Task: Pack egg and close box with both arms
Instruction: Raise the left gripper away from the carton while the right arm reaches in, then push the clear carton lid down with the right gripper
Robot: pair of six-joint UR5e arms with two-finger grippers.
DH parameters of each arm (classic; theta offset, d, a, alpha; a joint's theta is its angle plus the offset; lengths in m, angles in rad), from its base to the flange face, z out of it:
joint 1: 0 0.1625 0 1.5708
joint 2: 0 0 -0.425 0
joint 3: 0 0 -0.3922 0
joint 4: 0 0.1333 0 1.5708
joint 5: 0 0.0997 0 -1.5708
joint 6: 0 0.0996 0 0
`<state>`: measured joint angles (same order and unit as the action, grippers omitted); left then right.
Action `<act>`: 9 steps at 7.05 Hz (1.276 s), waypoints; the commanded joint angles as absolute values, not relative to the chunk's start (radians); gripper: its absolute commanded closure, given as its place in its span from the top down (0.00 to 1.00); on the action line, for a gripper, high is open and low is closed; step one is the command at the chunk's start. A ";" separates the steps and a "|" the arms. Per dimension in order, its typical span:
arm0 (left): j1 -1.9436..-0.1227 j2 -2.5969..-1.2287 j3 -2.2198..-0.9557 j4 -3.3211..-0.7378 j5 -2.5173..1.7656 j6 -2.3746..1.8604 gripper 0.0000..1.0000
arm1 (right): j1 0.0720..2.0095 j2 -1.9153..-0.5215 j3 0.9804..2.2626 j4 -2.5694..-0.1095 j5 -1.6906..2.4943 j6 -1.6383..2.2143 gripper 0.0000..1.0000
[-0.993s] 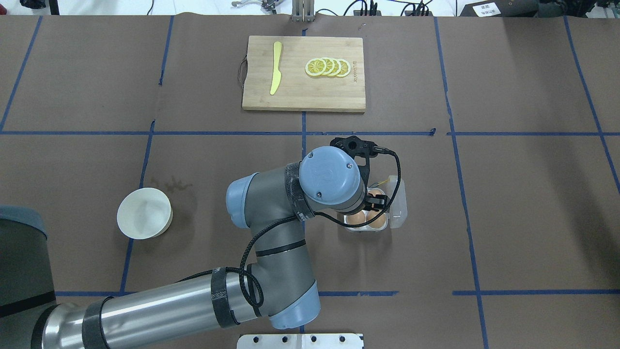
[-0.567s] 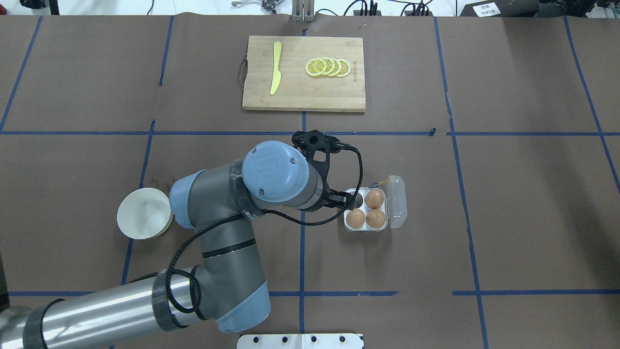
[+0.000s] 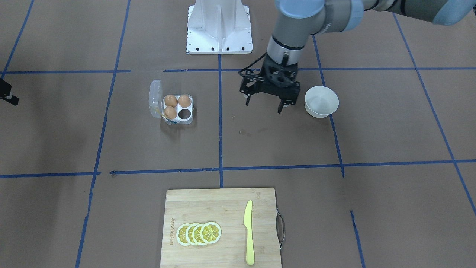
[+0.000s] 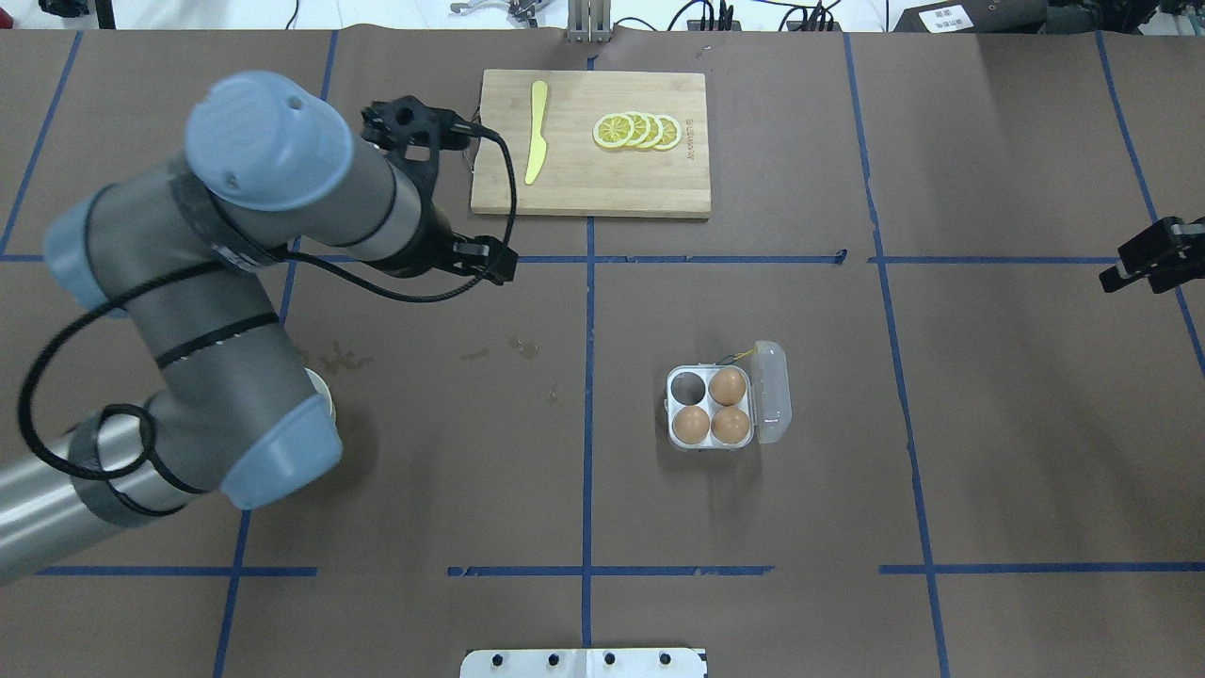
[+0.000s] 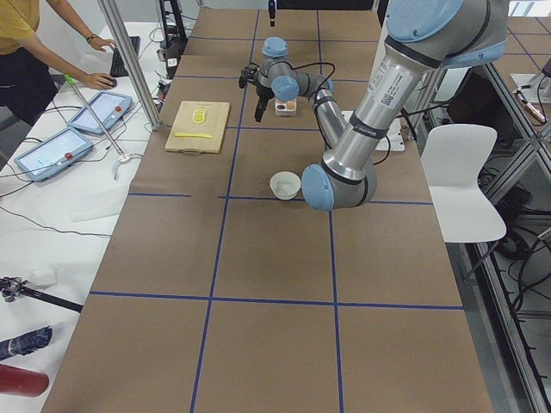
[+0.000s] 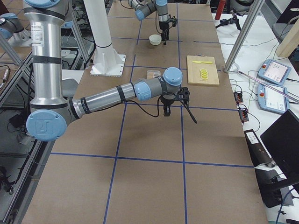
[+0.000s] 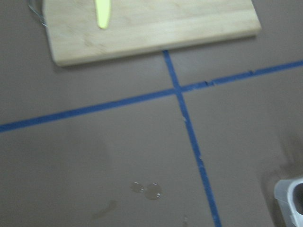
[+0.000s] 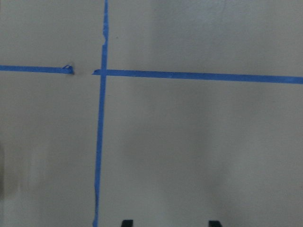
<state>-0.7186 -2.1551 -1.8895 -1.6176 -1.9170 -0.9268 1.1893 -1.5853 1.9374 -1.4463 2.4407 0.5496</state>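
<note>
The clear four-cell box (image 4: 711, 407) stands open right of the table's middle, its lid (image 4: 772, 391) folded out to the right. Three brown eggs fill three cells; the far right one (image 4: 727, 385) is where my left gripper was. The far left cell (image 4: 687, 384) is empty. In the front-facing view the box (image 3: 177, 108) sits well apart from my left gripper (image 3: 263, 106), which is open and empty beside the white bowl (image 3: 321, 101). My right gripper (image 4: 1153, 256) hangs at the right edge; its fingertips (image 8: 126, 222) stand apart over bare table.
A wooden cutting board (image 4: 590, 141) with a yellow knife (image 4: 536, 132) and lemon slices (image 4: 637, 130) lies at the far middle. The bowl looks empty. The white base stand (image 3: 219, 28) sits at the robot's side. Blue tape lines cross the brown table.
My left gripper has left an egg in the box and drawn away to the left and far side, empty. The right gripper has come into view at the right edge.
</note>
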 commanded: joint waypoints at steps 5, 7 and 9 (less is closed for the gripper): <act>-1.020 -1.953 -1.980 -1.595 -2.051 -0.566 1.00 | 0.648 -1.375 1.944 -1.203 2.085 1.218 0.00; -1.020 -1.954 -1.976 -1.594 -2.051 -0.565 1.00 | 0.493 -1.243 1.936 -1.213 1.986 1.409 0.00; -1.022 -1.950 -1.970 -1.592 -2.052 -0.534 1.00 | 0.512 -1.160 1.988 -1.366 1.973 1.451 0.00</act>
